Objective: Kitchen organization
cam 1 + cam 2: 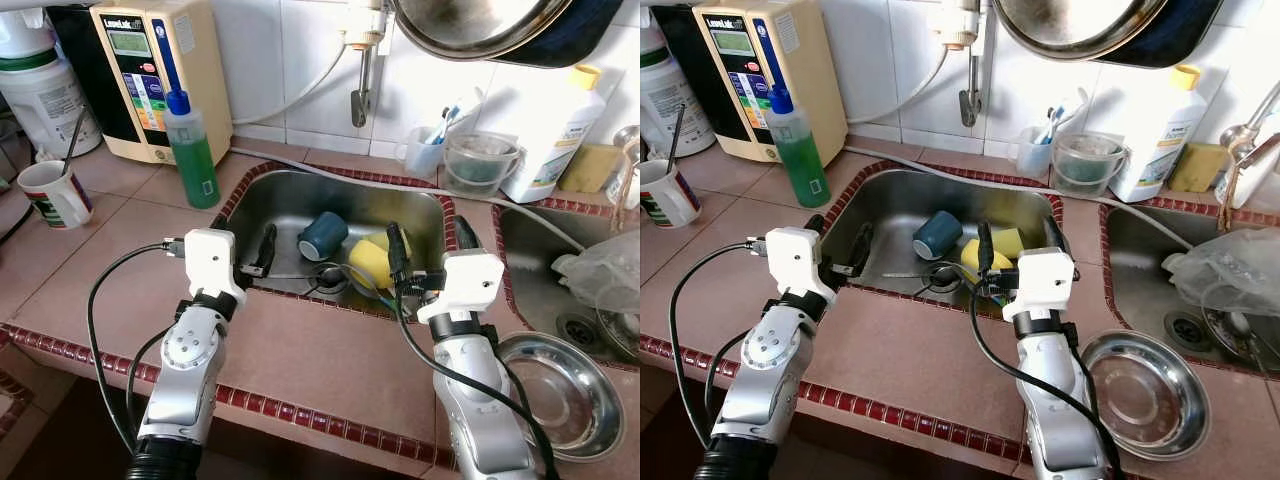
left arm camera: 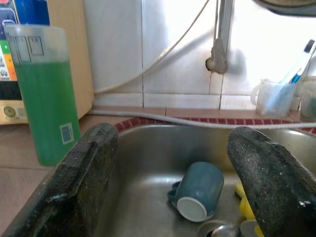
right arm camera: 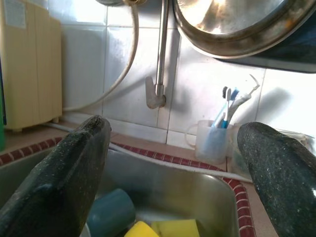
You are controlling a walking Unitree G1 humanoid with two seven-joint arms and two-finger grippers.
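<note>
A dark blue mug lies on its side in the steel sink, its mouth toward the back. Beside it rest a yellow sponge and another rounded yellow item. My left gripper hovers over the sink's front left rim, open and holding nothing; the mug lies low ahead and to its right. My right gripper stands open over the sink's front right corner, above the yellow things, also holding nothing.
A green soap bottle stands at the sink's back left, beside a beige water machine. A white mug sits far left. Toothbrush cup, clear tub and white bottle line the back. A steel bowl lies at right.
</note>
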